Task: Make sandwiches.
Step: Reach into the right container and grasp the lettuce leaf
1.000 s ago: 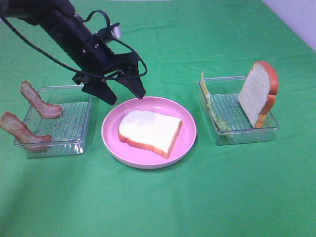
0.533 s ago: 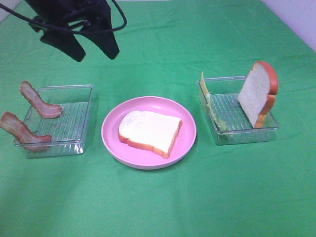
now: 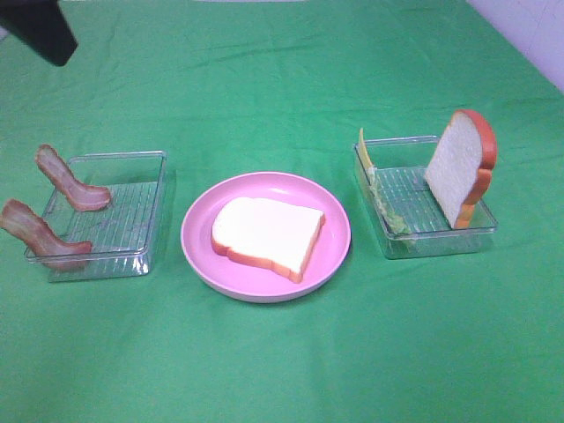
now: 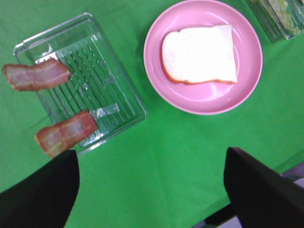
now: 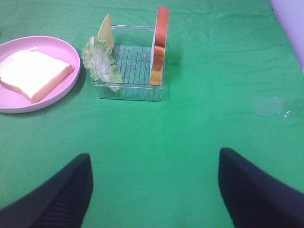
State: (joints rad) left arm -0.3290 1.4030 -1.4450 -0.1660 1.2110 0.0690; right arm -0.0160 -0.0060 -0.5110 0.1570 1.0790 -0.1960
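Now, bread slice (image 4: 199,54) on pink plate (image 4: 204,102), apart from left fingers (image 4: 40,199)

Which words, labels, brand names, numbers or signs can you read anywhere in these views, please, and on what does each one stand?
None: no view shows any readable word, label, brand, number or sign.
The pink round plate, the left clear ribbed plastic tray, the right clear ribbed plastic tray, the flat white toy bread slice with orange-brown crust and the green tablecloth all look unprinted.

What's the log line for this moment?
stage: bread slice on pink plate | left gripper: open, empty | right gripper: open, empty
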